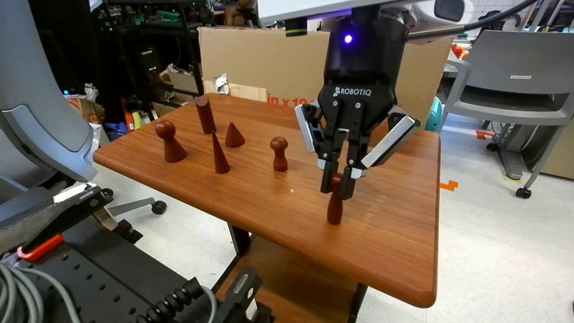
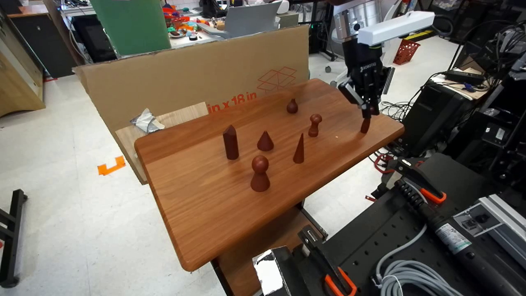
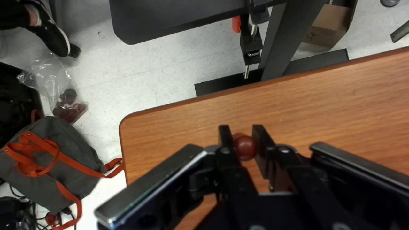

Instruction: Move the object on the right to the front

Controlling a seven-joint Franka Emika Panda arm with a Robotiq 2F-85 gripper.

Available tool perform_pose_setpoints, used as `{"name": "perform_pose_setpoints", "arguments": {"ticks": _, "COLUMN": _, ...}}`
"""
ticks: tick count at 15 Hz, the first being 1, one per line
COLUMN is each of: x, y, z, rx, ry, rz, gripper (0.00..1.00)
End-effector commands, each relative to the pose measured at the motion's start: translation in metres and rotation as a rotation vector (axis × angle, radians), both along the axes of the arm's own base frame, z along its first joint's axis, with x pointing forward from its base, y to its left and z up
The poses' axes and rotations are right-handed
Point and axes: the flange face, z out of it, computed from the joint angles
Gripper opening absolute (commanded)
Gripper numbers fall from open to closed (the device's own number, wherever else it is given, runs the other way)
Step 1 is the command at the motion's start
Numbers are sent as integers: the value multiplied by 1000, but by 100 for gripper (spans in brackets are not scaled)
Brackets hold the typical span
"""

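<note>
The object, a slim reddish-brown wooden peg with a narrow neck and wider lower body, shows in both exterior views (image 1: 334, 211) (image 2: 365, 126). It stands near the right end of the wooden table (image 1: 385, 251). My gripper (image 1: 336, 189) points down with both fingers closed around its upper part. In the wrist view the gripper (image 3: 241, 135) has the peg's rounded top (image 3: 246, 148) between its pads, apparently touching both. The peg's neck is partly hidden by the fingers. Its base is at or very near the tabletop; I cannot tell whether it touches.
A ball-headed piece (image 1: 280, 156) stands near the gripper. A squat rounded piece (image 2: 292, 107) is farther back. A tall cone (image 1: 220, 158), short cone (image 1: 234, 136), cylinder (image 1: 206, 115) and larger ball-topped piece (image 1: 173, 150) stand beyond. A cardboard sheet (image 1: 260, 58) borders the table.
</note>
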Motion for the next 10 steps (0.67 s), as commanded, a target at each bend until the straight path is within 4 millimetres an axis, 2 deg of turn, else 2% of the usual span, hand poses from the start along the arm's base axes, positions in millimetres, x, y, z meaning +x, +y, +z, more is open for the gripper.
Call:
{"name": "perform_pose_setpoints", "arguments": {"ticks": 1, "x": -10, "y": 4, "z": -2, "rx": -20, "ry": -14, "rz": 12, "gripper": 5}}
{"name": "perform_pose_setpoints", "arguments": {"ticks": 2, "x": -10, "y": 4, "z": -1, "rx": -21, "ry": -25, "rz": 4, "gripper": 5}}
{"name": "perform_pose_setpoints", "arguments": {"ticks": 3, "x": -10, "y": 3, "z": -1, "rx": -26, "ry": -25, "rz": -1, "gripper": 21}}
{"name": "perform_pose_setpoints", "arguments": {"ticks": 4, "x": -9, "y": 3, "z": 0, "rx": -28, "ry": -33, "rz": -4, "gripper": 47}}
{"name": "perform_pose_setpoints", "arguments": {"ticks": 5, "x": -9, "y": 3, "z": 2, "rx": -30, "ry": -44, "rz": -8, "gripper": 47}}
{"name": "perform_pose_setpoints", "arguments": {"ticks": 6, "x": -10, "y": 4, "z": 3, "rx": -34, "ry": -58, "rz": -9, "gripper": 51}}
{"name": "perform_pose_setpoints", "arguments": {"ticks": 10, "x": -13, "y": 6, "z": 12, "rx": -36, "ry": -121, "rz": -12, "gripper": 81}}
